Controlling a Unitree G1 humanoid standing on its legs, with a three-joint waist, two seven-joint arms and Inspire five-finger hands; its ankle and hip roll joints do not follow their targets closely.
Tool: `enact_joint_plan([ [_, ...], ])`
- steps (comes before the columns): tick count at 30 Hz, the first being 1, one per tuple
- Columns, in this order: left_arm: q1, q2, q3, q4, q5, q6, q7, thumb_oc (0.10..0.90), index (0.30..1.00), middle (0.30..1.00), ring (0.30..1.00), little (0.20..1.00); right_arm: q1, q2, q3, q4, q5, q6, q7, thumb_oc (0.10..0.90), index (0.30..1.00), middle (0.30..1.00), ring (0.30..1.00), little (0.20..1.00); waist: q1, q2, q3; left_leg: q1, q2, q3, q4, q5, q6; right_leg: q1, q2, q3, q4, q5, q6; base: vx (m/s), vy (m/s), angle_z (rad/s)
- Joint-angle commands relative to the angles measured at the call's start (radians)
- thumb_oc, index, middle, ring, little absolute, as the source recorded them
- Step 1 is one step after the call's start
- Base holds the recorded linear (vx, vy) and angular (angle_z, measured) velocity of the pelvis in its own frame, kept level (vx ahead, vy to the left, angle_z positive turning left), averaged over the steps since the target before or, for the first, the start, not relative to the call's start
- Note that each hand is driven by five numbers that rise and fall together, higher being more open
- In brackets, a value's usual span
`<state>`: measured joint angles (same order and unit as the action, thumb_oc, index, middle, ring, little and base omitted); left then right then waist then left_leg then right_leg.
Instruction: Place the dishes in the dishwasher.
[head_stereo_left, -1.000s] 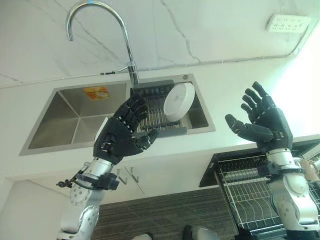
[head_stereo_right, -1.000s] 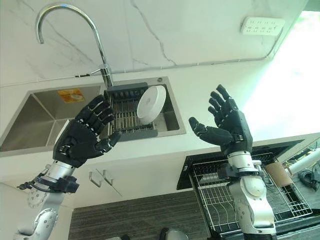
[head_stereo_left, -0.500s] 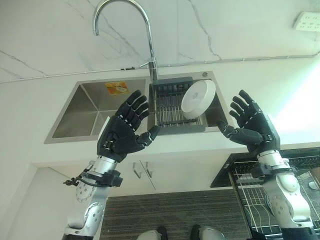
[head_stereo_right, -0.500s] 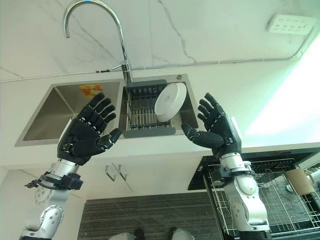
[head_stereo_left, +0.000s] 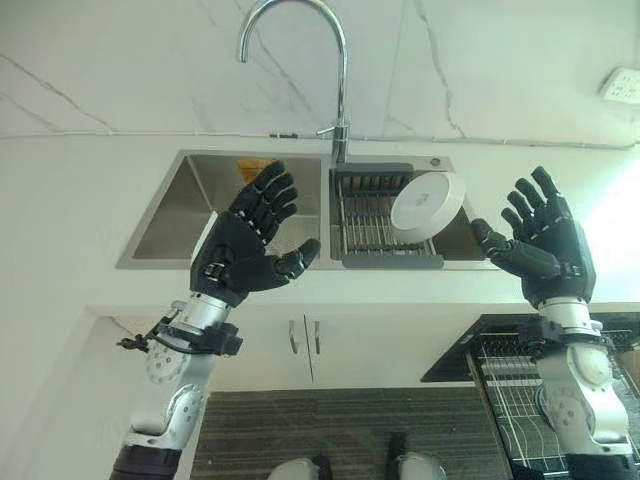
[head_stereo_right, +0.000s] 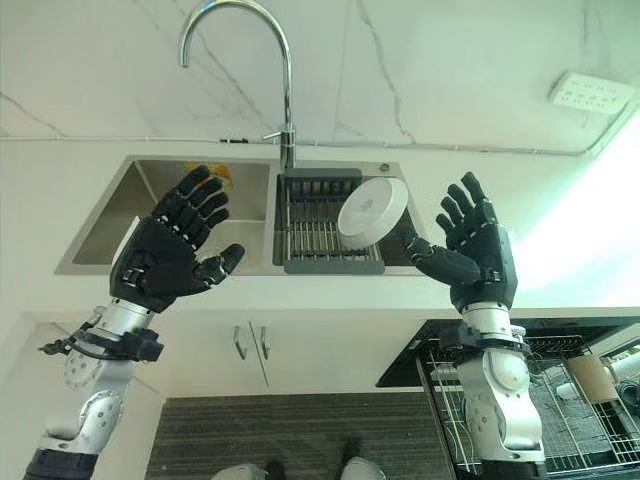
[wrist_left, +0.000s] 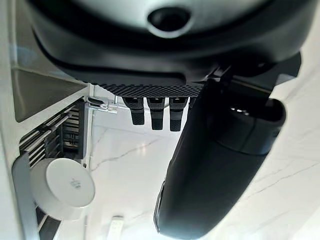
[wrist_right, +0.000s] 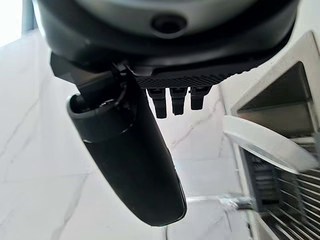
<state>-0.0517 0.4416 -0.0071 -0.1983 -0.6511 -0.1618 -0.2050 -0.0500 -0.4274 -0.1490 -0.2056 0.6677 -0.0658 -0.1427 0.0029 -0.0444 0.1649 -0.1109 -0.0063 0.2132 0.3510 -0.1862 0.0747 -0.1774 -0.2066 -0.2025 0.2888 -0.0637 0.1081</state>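
Observation:
A white plate (head_stereo_left: 428, 201) leans on its edge at the right end of a dark drying rack (head_stereo_left: 380, 225) set in the right basin of a steel sink (head_stereo_left: 185, 205). My left hand (head_stereo_left: 245, 247) is raised open, palm facing right, in front of the left basin. My right hand (head_stereo_left: 545, 243) is raised open just right of the plate, apart from it. Both hands hold nothing. The plate also shows past my left hand (wrist_left: 220, 165) as a white disc (wrist_left: 62, 187) and past my right hand (wrist_right: 127, 155) as a rim (wrist_right: 265, 142). The dishwasher's wire rack (head_stereo_right: 545, 400) is pulled out at lower right.
A tall curved tap (head_stereo_left: 335, 60) rises behind the sink. White counter (head_stereo_left: 70, 230) surrounds it, with a marble wall behind and a socket (head_stereo_right: 590, 92) at upper right. Cabinet doors with handles (head_stereo_left: 305, 340) sit below the sink. Striped dark floor (head_stereo_left: 330, 430) lies beneath.
The whole picture has shifted right, so the camera has turned. Both hands stay raised and open; the right hand now sits a little closer to the plate.

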Motion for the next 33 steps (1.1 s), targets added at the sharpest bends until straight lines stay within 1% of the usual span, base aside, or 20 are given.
enact_joint_plan([
  [1, -0.095, 0.013, -0.027, -0.105, 0.040, -0.104, 0.017, 0.800, 0.900, 0.900, 0.900, 0.900, -0.194, -0.063, -0.039, 0.035, 0.049, -0.103, -0.037, 0.800, 0.900, 0.900, 0.900, 0.900, 0.018, 0.012, -0.077, 0.072, 0.037, -0.075, -0.051, -0.084, -0.079, 0.099, 0.052, -0.041, 0.011, -0.080, 0.020, 0.14, -0.163, -0.05],
  [2, -0.096, 0.017, -0.031, -0.105, 0.037, -0.099, 0.022, 0.800, 0.900, 0.900, 0.900, 0.900, -0.201, -0.069, -0.026, 0.061, 0.083, -0.086, -0.025, 0.800, 0.900, 0.900, 0.900, 0.900, 0.021, 0.013, -0.089, 0.070, 0.043, -0.067, -0.051, -0.084, -0.082, 0.104, 0.058, -0.036, 0.011, -0.097, 0.013, 0.10, -0.118, -0.13],
  [4, -0.099, 0.020, -0.032, -0.104, 0.033, -0.100, 0.029, 0.800, 0.900, 0.900, 0.900, 0.900, -0.211, -0.069, -0.013, 0.082, 0.123, -0.054, -0.010, 0.800, 0.900, 0.900, 0.900, 0.900, 0.024, 0.014, -0.097, 0.070, 0.047, -0.061, -0.051, -0.084, -0.083, 0.105, 0.059, -0.037, 0.011, -0.104, 0.009, 0.07, -0.072, -0.08],
  [6, -0.099, 0.024, -0.031, -0.100, 0.023, -0.101, 0.028, 0.800, 0.900, 0.900, 0.900, 0.900, -0.220, -0.068, -0.006, 0.108, 0.136, -0.032, -0.001, 0.800, 0.900, 0.900, 0.900, 0.900, 0.025, 0.015, -0.101, 0.072, 0.051, -0.057, -0.051, -0.085, -0.085, 0.108, 0.062, -0.036, 0.011, -0.109, 0.006, 0.05, -0.052, -0.06],
  [7, -0.110, 0.025, -0.042, -0.092, 0.025, -0.100, 0.027, 0.800, 0.900, 0.900, 0.900, 0.900, -0.251, -0.068, 0.009, 0.150, 0.181, 0.001, 0.001, 0.800, 0.900, 0.900, 0.900, 0.900, 0.030, 0.014, -0.104, 0.073, 0.054, -0.056, -0.051, -0.086, -0.088, 0.113, 0.063, -0.041, 0.011, -0.115, 0.002, 0.04, -0.049, -0.04],
  [10, -0.119, 0.026, -0.050, -0.081, 0.023, -0.102, 0.024, 0.800, 0.900, 0.900, 0.900, 0.900, -0.278, -0.071, 0.020, 0.187, 0.218, 0.018, 0.002, 0.800, 0.900, 0.900, 0.900, 0.900, 0.035, 0.013, -0.105, 0.076, 0.057, -0.057, -0.051, -0.088, -0.090, 0.118, 0.063, -0.045, 0.011, -0.120, 0.000, 0.02, -0.028, -0.01],
  [11, -0.120, 0.027, -0.052, -0.077, 0.016, -0.099, 0.019, 0.800, 0.900, 0.900, 0.900, 0.900, -0.293, -0.075, 0.024, 0.214, 0.260, 0.036, 0.009, 0.800, 0.900, 0.900, 0.900, 0.900, 0.040, 0.012, -0.108, 0.078, 0.057, -0.058, -0.051, -0.090, -0.091, 0.121, 0.064, -0.047, 0.011, -0.125, -0.002, 0.02, -0.020, 0.05],
  [12, -0.123, 0.028, -0.056, -0.073, 0.013, -0.099, 0.019, 0.800, 0.900, 0.900, 0.900, 0.900, -0.305, -0.076, 0.025, 0.232, 0.272, 0.041, 0.013, 0.800, 0.900, 0.900, 0.900, 0.900, 0.041, 0.012, -0.109, 0.079, 0.058, -0.059, -0.051, -0.091, -0.092, 0.122, 0.065, -0.048, 0.011, -0.126, -0.003, 0.03, -0.020, 0.08],
  [16, -0.127, 0.032, -0.061, -0.064, 0.005, -0.101, 0.012, 0.800, 0.900, 0.900, 0.900, 0.900, -0.333, -0.086, 0.031, 0.284, 0.288, 0.059, 0.008, 0.800, 0.900, 0.900, 0.900, 0.900, 0.049, 0.012, -0.113, 0.081, 0.059, -0.062, -0.051, -0.091, -0.093, 0.128, 0.066, -0.053, 0.011, -0.132, -0.007, 0.01, -0.006, 0.07],
  [18, -0.130, 0.033, -0.062, -0.062, 0.002, -0.100, 0.015, 0.800, 0.900, 0.900, 0.900, 0.900, -0.347, -0.088, 0.035, 0.307, 0.308, 0.080, 0.014, 0.800, 0.900, 0.900, 0.900, 0.900, 0.052, 0.012, -0.113, 0.082, 0.059, -0.064, -0.051, -0.092, -0.094, 0.131, 0.067, -0.054, 0.011, -0.134, -0.008, 0.01, 0.000, 0.04],
  [20, -0.135, 0.037, -0.062, -0.053, -0.007, -0.099, 0.011, 0.800, 0.900, 0.900, 0.900, 0.900, -0.370, -0.095, 0.048, 0.350, 0.321, 0.120, 0.019, 0.800, 0.900, 0.900, 0.900, 0.900, 0.059, 0.011, -0.114, 0.083, 0.058, -0.068, -0.051, -0.092, -0.095, 0.135, 0.067, -0.057, 0.011, -0.136, -0.010, 0.01, 0.001, 0.05],
  [22, -0.141, 0.041, -0.064, -0.051, -0.011, -0.096, 0.011, 0.800, 0.900, 0.900, 0.900, 0.900, -0.385, -0.101, 0.057, 0.378, 0.333, 0.139, 0.021, 0.800, 0.900, 0.900, 0.900, 0.900, 0.062, 0.009, -0.115, 0.084, 0.058, -0.069, -0.051, -0.093, -0.096, 0.138, 0.066, -0.060, 0.011, -0.138, -0.010, 0.01, 0.004, 0.10],
  [27, -0.152, 0.053, -0.069, -0.043, -0.019, -0.093, 0.015, 0.800, 0.900, 0.900, 0.900, 0.900, -0.410, -0.114, 0.072, 0.425, 0.365, 0.171, 0.026, 0.800, 0.900, 0.900, 0.900, 0.900, 0.065, 0.008, -0.117, 0.085, 0.058, -0.068, -0.051, -0.093, -0.097, 0.142, 0.065, -0.065, 0.011, -0.139, -0.011, 0.00, 0.006, 0.05],
  [33, -0.159, 0.063, -0.076, -0.039, -0.030, -0.089, 0.022, 0.800, 0.900, 0.900, 0.900, 0.900, -0.438, -0.135, 0.093, 0.477, 0.369, 0.215, 0.031, 0.800, 0.900, 0.900, 0.900, 0.900, 0.070, 0.006, -0.117, 0.086, 0.057, -0.069, -0.051, -0.093, -0.097, 0.146, 0.064, -0.068, 0.011, -0.141, -0.011, 0.00, 0.000, 0.00],
])
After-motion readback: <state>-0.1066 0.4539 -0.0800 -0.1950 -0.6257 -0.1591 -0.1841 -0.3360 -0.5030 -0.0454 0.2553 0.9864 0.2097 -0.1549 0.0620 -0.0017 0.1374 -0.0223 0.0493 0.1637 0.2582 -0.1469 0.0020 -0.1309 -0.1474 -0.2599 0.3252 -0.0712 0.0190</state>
